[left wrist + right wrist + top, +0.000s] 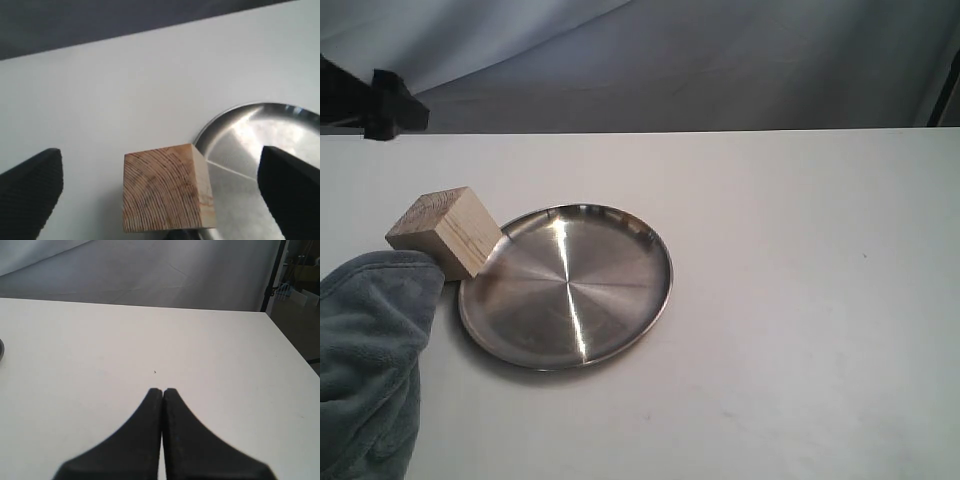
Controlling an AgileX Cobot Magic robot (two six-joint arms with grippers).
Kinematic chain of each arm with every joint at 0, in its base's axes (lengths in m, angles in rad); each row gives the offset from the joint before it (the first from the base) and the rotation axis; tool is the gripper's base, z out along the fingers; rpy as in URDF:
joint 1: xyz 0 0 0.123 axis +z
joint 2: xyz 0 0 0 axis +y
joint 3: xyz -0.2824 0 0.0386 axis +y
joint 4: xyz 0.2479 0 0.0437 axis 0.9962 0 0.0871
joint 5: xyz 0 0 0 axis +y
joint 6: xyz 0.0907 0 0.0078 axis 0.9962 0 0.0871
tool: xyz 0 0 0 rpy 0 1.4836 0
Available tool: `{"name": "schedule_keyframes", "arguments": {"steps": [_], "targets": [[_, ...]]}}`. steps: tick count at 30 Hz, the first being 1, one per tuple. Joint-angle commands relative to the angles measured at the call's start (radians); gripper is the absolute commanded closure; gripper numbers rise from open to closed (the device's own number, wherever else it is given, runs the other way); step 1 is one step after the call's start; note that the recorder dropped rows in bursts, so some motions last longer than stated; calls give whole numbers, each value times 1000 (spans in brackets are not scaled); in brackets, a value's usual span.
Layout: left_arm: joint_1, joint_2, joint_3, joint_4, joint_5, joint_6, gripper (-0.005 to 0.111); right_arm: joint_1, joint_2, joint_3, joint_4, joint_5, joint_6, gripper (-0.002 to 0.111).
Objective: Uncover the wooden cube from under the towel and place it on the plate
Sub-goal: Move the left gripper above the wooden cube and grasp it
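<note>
The wooden cube (pixel 445 232) sits tilted at the left rim of the steel plate (pixel 620 240), its lower side against the blue-grey towel (pixel 365 360), which is bunched at the lower left. It is uncovered. In the left wrist view the wooden cube (pixel 167 192) shows its ringed end grain beside the plate (pixel 250 150). My left gripper (pixel 161 152) is open, one finger wide on each side of the cube and not touching it. My right gripper (pixel 162 390) is shut on nothing above bare table. Only the left gripper shows in the exterior view.
The white table (pixel 800 300) stretches right of the plate to its far edge, with a grey backdrop behind. My left gripper juts in at the upper left. The table's right edge (pixel 292 350) shows in the right wrist view.
</note>
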Motion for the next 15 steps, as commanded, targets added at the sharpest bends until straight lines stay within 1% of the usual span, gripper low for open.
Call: {"name": "schedule_keyframes", "arguments": {"steps": [1, 3, 4, 5, 6, 7, 9, 10, 11, 15], "targets": [[-6, 139, -8, 10, -29, 99, 3, 0, -6, 4, 4, -14, -8, 108], [-6, 189, -8, 10, -42, 101, 8, 0, -6, 4, 4, -14, -8, 108], [-6, 207, -8, 10, -49, 101, 13, 0, -6, 4, 4, -14, -8, 108], [-6, 226, -8, 10, -53, 101, 22, 0, -6, 4, 4, -14, -8, 108], [-6, 241, -8, 10, -56, 101, 34, 0, -6, 4, 4, -14, -8, 108], [-6, 248, -8, 10, -59, 101, 49, 0, -6, 4, 4, -14, -8, 108], [-6, 254, -8, 10, -78, 101, 85, 0, -6, 4, 4, -14, -8, 108], [-6, 254, -8, 10, -94, 101, 100, 0, -6, 4, 4, -14, -8, 108], [-6, 247, -8, 10, -113, 101, 106, 0, -6, 4, 4, -14, -8, 108], [-6, 226, -8, -10, -141, 99, 105, 0, -6, 4, 4, -14, -8, 108]]}}
